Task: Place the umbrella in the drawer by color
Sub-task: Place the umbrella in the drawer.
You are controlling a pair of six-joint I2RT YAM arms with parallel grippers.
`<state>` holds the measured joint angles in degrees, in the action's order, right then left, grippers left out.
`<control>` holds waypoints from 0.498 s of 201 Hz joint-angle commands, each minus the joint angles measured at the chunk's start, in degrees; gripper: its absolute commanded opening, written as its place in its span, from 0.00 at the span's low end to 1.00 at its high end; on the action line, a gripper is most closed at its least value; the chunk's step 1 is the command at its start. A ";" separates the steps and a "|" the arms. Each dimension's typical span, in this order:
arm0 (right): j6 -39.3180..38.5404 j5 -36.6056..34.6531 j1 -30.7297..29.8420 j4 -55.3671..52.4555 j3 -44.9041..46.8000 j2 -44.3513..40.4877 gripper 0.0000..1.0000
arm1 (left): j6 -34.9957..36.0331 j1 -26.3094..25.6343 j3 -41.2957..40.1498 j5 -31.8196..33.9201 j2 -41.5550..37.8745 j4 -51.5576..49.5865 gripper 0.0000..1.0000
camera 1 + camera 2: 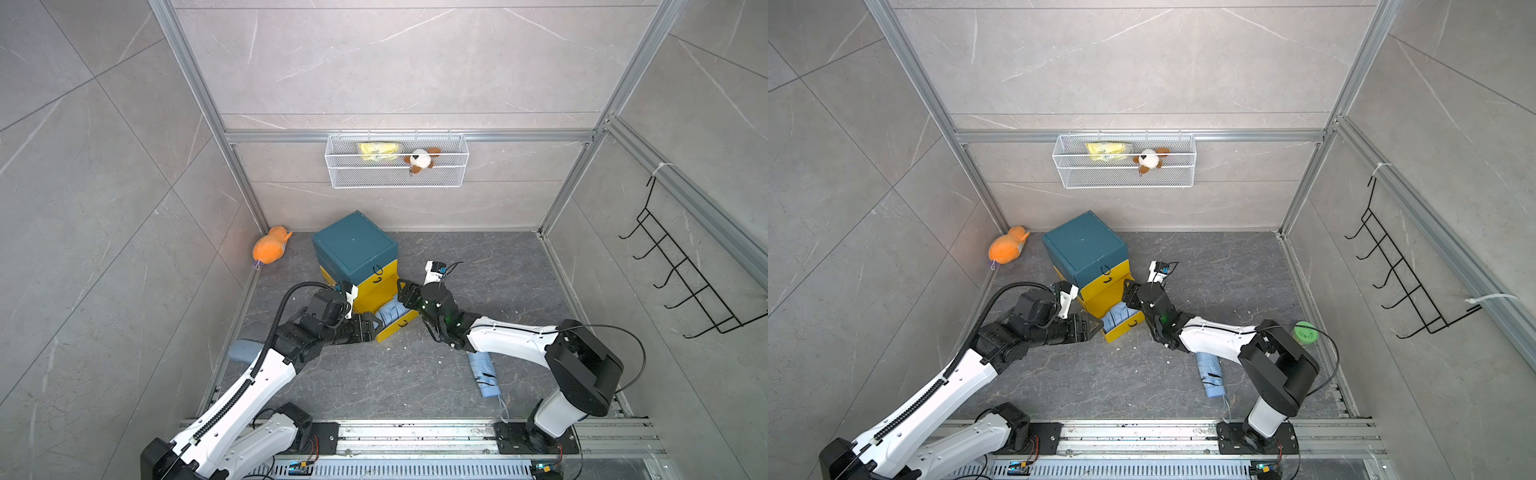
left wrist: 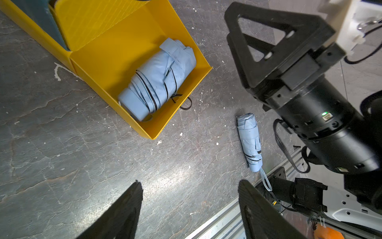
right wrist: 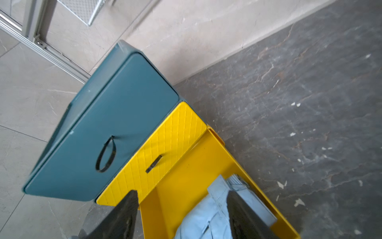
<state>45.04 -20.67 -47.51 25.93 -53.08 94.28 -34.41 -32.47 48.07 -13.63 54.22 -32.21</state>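
Tabletop (image 1: 478, 266): dark grey, marbled, speckled with white flecks (image 2: 159, 142). Set directly on it: a teal-and-yellow drawer box (image 1: 353, 249) toward the rear, its lowest drawer (image 2: 115, 62) pulled out; an orange soft toy (image 1: 270, 246) in a rear corner; a pale blue folded umbrella (image 1: 484, 376) laid flat; a green-lidded jar (image 1: 1305, 332); a second pale blue bundle (image 1: 241, 349), partly hidden.
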 commanded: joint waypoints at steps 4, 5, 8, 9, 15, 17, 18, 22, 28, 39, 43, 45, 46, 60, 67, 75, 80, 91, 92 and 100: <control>-3.33 -2.09 0.27 -4.52 -0.30 -1.25 0.72 | -0.62 0.23 0.77 -0.35 0.01 1.84 0.76; -3.35 -2.00 0.29 -4.59 -0.33 -1.23 0.72 | -0.64 0.22 0.83 -0.26 0.06 1.86 0.76; -3.52 -1.76 0.38 -4.82 -0.40 -1.21 0.72 | -0.54 0.22 0.99 -0.16 0.06 1.75 0.76; -3.49 -1.62 0.43 -4.87 -0.42 -1.16 0.72 | -0.55 0.22 1.07 -0.08 0.08 1.73 0.77; -3.59 -0.97 0.71 -5.20 -0.53 -1.05 0.72 | -0.39 0.25 1.46 0.46 0.21 1.35 0.77; -3.58 -0.74 0.78 -5.26 -0.53 -1.06 0.72 | -0.37 0.29 1.66 0.65 0.19 1.29 0.77; -3.57 -0.63 0.81 -5.31 -0.53 -1.04 0.72 | -0.34 0.25 1.71 0.77 0.23 1.19 0.77; -3.62 -0.11 0.98 -5.47 -0.52 -0.97 0.72 | -0.18 0.21 2.08 1.15 0.38 0.91 0.77; -3.72 0.62 1.26 -5.81 -0.53 -0.95 0.73 | 0.09 0.21 2.71 1.67 0.56 0.30 0.77; -3.73 1.81 1.67 -6.42 -0.23 -1.22 0.73 | 0.66 0.38 4.04 2.83 0.93 -0.56 0.78; -3.85 2.28 1.79 -6.57 0.04 -1.41 0.74 | 0.89 0.34 4.56 3.32 1.09 -1.01 0.79; -3.93 2.49 1.91 -6.66 0.12 -1.50 0.74 | 0.98 0.42 4.81 3.65 1.18 -1.23 0.79; -3.96 2.70 1.94 -6.71 0.19 -1.53 0.74 | 1.00 0.45 4.96 3.76 1.21 -1.35 0.79; -4.38 3.98 2.38 -7.51 1.33 -2.70 0.76 | 1.71 0.80 6.62 5.12 1.86 -2.48 0.80; -4.51 4.90 2.77 -7.90 1.95 -3.43 0.77 | 1.87 1.09 7.26 5.22 2.23 -2.68 0.81; -4.82 6.25 3.33 -8.74 2.43 -4.18 0.77 | 2.03 1.51 7.62 5.08 2.69 -2.69 0.81; -5.02 6.85 3.66 -9.51 2.69 -4.80 0.77 | 2.07 1.66 7.82 4.96 3.01 -2.61 0.81; -5.87 8.08 4.36 -11.75 3.08 -6.17 0.78 | 2.12 1.85 8.18 4.62 3.76 -2.48 0.81; -5.94 8.18 4.40 -12.07 3.07 -6.28 0.78 | 2.14 1.87 8.18 4.60 3.82 -2.49 0.81; -6.61 8.69 4.73 -14.95 2.94 -7.42 0.78 | 2.10 1.86 8.27 4.07 4.38 -2.23 0.81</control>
<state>41.15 -15.31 -43.86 17.72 -50.83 90.94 -33.89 -31.09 54.37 -9.85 57.34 -34.04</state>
